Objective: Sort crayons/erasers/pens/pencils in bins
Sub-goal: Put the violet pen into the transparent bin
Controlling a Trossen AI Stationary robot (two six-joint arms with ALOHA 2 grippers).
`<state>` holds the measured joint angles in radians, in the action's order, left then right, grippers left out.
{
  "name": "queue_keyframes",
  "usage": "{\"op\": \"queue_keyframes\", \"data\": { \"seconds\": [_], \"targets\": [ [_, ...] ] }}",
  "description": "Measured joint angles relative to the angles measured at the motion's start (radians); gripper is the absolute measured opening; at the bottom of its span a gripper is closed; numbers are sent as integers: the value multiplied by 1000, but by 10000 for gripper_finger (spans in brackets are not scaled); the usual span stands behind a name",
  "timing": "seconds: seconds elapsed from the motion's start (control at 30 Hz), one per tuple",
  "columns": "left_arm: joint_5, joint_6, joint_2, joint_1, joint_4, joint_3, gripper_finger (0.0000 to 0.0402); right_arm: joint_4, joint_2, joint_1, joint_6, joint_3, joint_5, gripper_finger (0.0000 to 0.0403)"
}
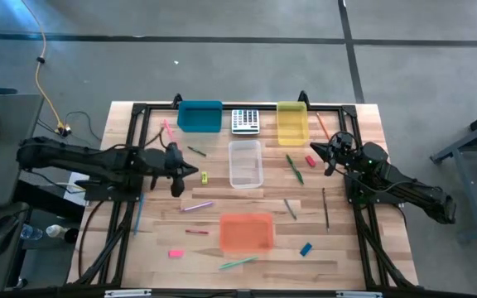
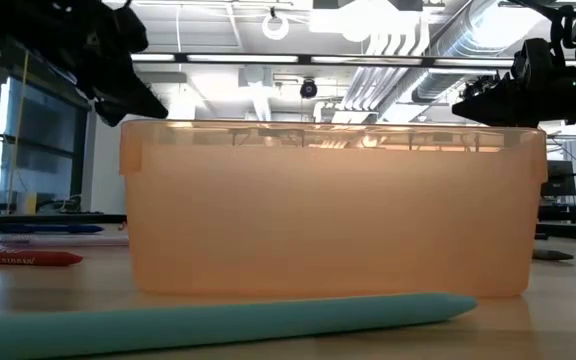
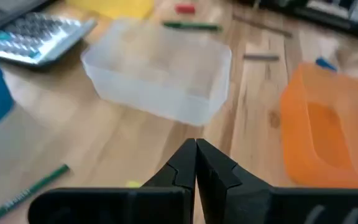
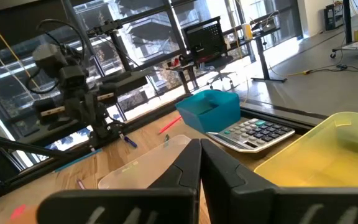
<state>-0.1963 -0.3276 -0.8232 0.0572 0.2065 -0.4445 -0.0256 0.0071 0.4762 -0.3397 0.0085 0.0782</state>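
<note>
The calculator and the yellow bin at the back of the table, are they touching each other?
Apart. In the high view, a strip of bare wood shows between the calculator and the yellow bin, which stand side by side.

the high view looks straight down on the whole table [image 1: 164, 236], while the low view sits at tabletop height pressed close against the orange bin [image 2: 333, 205], facing level into the room. the left wrist view looks down past the left gripper [image 3: 196, 163], its fingers closed together, onto the clear bin [image 3: 160, 78] just ahead. the right wrist view looks level past the right gripper [image 4: 200, 163], fingers also together; both wrist views share the calculator [image 4: 250, 134].
</note>
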Motion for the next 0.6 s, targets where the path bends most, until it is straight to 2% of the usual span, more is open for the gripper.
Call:
{"op": "queue_keyframes", "data": {
  "seconds": [0.27,0.6],
  "targets": [
    [-18,-159,-180,-142,173,-106,7,0,0,0,0,0,0,0],
    [-9,-313,-417,-272,213,-142,76,0,0,0,0,0,0,0]
  ]
}}
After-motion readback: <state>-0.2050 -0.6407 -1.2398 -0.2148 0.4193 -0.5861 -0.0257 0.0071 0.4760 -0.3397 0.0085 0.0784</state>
